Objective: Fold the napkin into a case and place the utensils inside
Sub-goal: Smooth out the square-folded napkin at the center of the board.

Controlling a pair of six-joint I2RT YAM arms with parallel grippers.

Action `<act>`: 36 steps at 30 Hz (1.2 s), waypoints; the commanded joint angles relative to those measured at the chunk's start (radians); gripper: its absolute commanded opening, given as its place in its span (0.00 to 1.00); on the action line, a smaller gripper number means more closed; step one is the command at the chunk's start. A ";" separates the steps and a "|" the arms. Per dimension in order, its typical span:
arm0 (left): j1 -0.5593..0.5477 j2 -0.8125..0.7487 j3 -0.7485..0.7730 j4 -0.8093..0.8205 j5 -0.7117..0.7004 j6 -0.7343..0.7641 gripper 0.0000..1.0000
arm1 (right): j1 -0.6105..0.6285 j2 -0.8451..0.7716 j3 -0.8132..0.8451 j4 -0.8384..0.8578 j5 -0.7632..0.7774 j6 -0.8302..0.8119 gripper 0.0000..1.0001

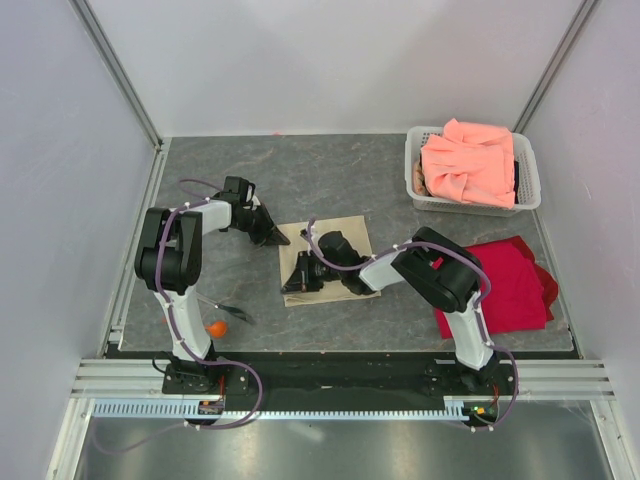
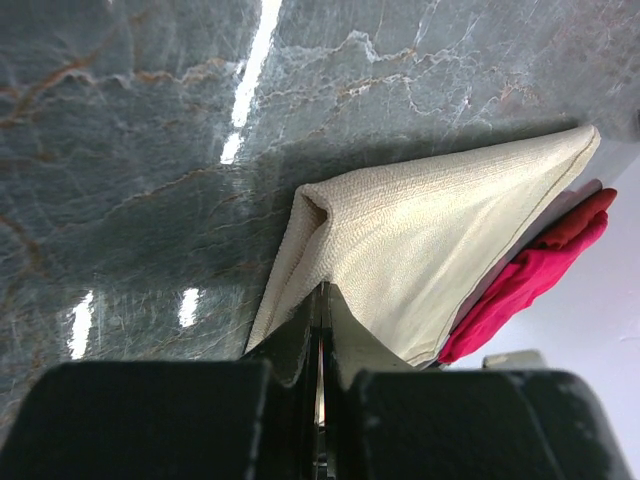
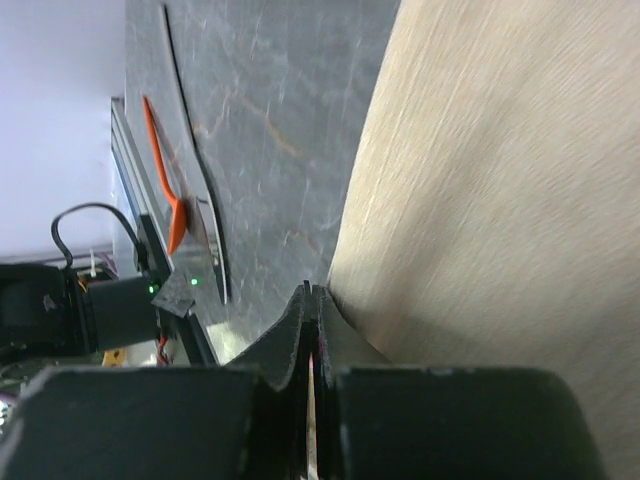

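Top external: right hand (image 1: pixel 301 280) hides part of napkin (image 1: pixel 352 230) left edge.

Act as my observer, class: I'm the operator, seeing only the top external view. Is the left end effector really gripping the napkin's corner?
Observer: Yes. The left wrist view shows the left end effector shut on a pinched fold of the napkin.
Operator: And the right end effector?
Observer: Its wrist view shows the right end effector shut on the napkin's edge.
Operator: The left arm partly hides the utensils from me.
Observer: The right wrist view shows the orange spoon, its handle lying close alongside the dark utensil, both apart from the napkin.
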 commanded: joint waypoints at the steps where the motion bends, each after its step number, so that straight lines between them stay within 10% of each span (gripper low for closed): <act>1: 0.007 0.040 -0.008 0.023 -0.071 0.000 0.03 | 0.046 -0.050 -0.068 0.019 -0.029 -0.034 0.00; 12: 0.003 -0.026 0.009 0.016 -0.053 -0.003 0.04 | 0.098 -0.213 -0.154 -0.093 -0.018 -0.078 0.08; 22: -0.134 -0.380 -0.179 -0.022 -0.145 0.053 0.14 | -0.093 -0.621 -0.217 -0.746 0.339 -0.224 0.56; 36: -0.350 -0.448 -0.368 -0.005 -0.352 0.047 0.08 | -0.384 -0.672 -0.290 -0.902 0.375 -0.241 0.44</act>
